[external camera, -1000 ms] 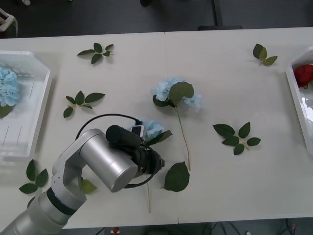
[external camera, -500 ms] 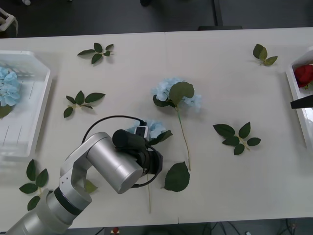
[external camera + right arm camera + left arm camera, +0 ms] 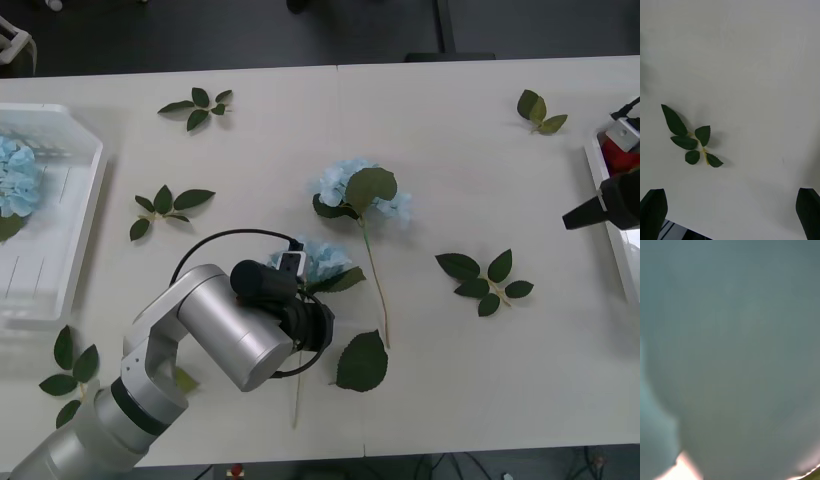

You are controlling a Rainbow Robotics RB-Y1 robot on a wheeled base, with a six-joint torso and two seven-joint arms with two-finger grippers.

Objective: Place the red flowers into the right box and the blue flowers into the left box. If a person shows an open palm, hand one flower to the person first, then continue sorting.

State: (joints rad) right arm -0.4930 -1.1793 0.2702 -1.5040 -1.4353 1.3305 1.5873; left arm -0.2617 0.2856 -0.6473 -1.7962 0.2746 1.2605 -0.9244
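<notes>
From above, my left arm's big silver wrist covers my left gripper (image 3: 312,322), so I cannot tell how it stands. A blue flower (image 3: 322,258) peeks out just past it, its stem (image 3: 296,405) running toward the table's (image 3: 440,140) near edge. Another blue hydrangea (image 3: 355,190) lies at mid-table, and a third (image 3: 17,178) sits in the left box (image 3: 75,215). Leaf sprigs (image 3: 484,278) are scattered about. At the far right my right gripper (image 3: 585,213) pokes in beside the right box (image 3: 604,200); a red flower (image 3: 622,150) sits there, half hidden.

Right wrist now: my black fingertips (image 3: 653,212) stand wide apart over bare tabletop and one leaf sprig (image 3: 690,139).

Left wrist: a pale blue blur, too close to make out.
</notes>
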